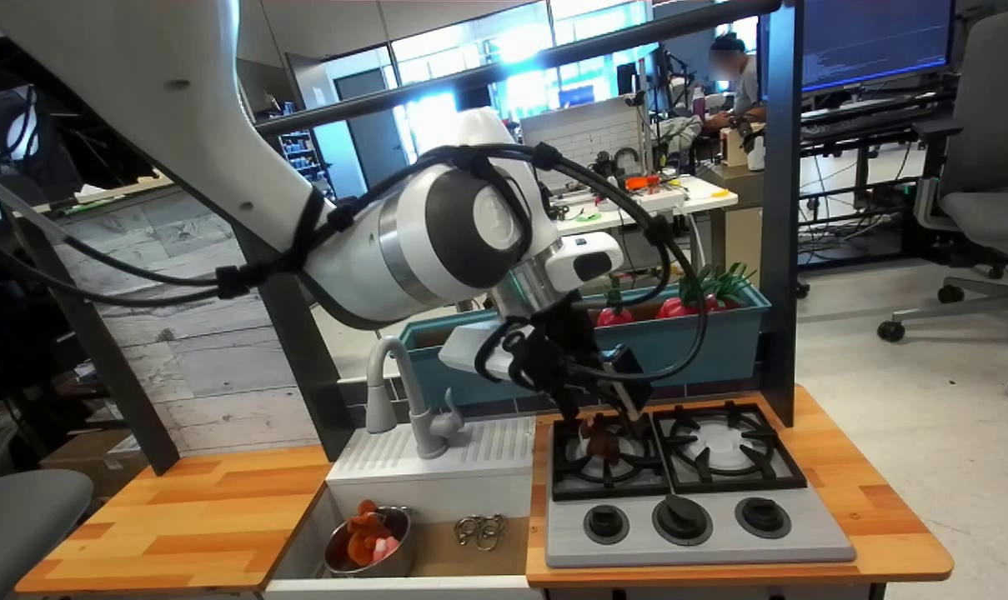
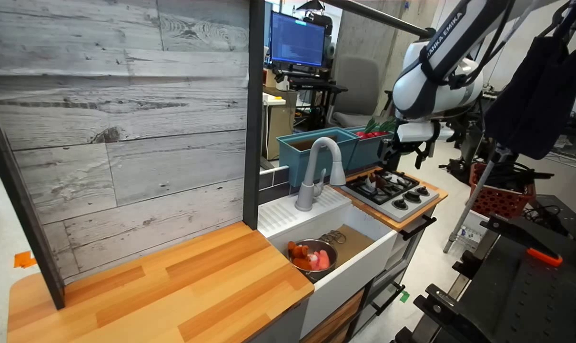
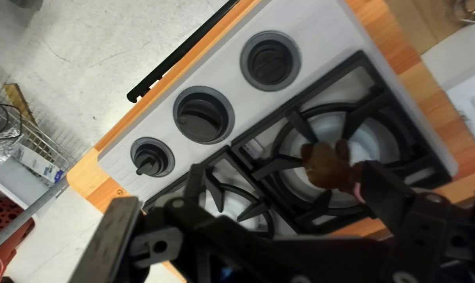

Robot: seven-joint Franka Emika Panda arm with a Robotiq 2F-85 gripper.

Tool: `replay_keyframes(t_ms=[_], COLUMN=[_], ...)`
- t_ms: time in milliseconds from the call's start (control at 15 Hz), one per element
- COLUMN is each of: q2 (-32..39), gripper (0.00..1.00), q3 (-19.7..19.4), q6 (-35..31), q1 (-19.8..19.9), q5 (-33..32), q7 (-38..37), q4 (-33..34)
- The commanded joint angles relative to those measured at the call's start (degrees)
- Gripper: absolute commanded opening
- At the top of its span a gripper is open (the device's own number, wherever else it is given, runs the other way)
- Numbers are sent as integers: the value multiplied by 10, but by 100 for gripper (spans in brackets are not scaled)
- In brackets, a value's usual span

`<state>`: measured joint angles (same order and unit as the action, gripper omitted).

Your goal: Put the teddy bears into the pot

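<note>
My arm (image 1: 412, 242) leans in over the stove (image 1: 640, 533), its cable (image 1: 659, 231) hanging in slack loops. In an exterior view they cross the planter (image 1: 733, 350) behind the stove, so a careless lift could snag one there. Beside the stove is the sink (image 2: 349, 290), and past the stove's sink-side edge rises the faucet (image 1: 422, 421). If I travel too low from stove to sink, I expect to knock it.

My hand (image 1: 604, 416) is spread wide over the stove, on the side nearest the sink, and it holds nothing. Going deeper, a fingertip could jam on the stove's grate (image 3: 278, 166), whose bars stick up there.

The pot (image 1: 402, 557) sits in the sink, at the end away from the stove. Metal loops (image 1: 493, 523) lie between it and the stove; a weak grip might drop my load among them.

An orange bear (image 1: 365, 533) and a pink lump (image 1: 384, 547) already fill much of the pot, so another bear could ride high and tumble out. The loose bear (image 3: 327, 167) lies on the stove's grate, close to one of my fingers (image 3: 384, 192) and well apart from its mate; whether they touch, I can't tell. Closing off-centre would likely shove it sideways, and a soft limb could hook a bar as I lift.
</note>
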<state>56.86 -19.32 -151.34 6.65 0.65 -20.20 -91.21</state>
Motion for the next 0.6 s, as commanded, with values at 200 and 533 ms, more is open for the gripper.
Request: replay_keyframes(t_ms=[200,533], q2=[120,167], gripper=[100,100], q3=[0,31], q6=[-14,-6], q1=[27,45], q5=[3,13], q7=[-9,8], q4=[151,218])
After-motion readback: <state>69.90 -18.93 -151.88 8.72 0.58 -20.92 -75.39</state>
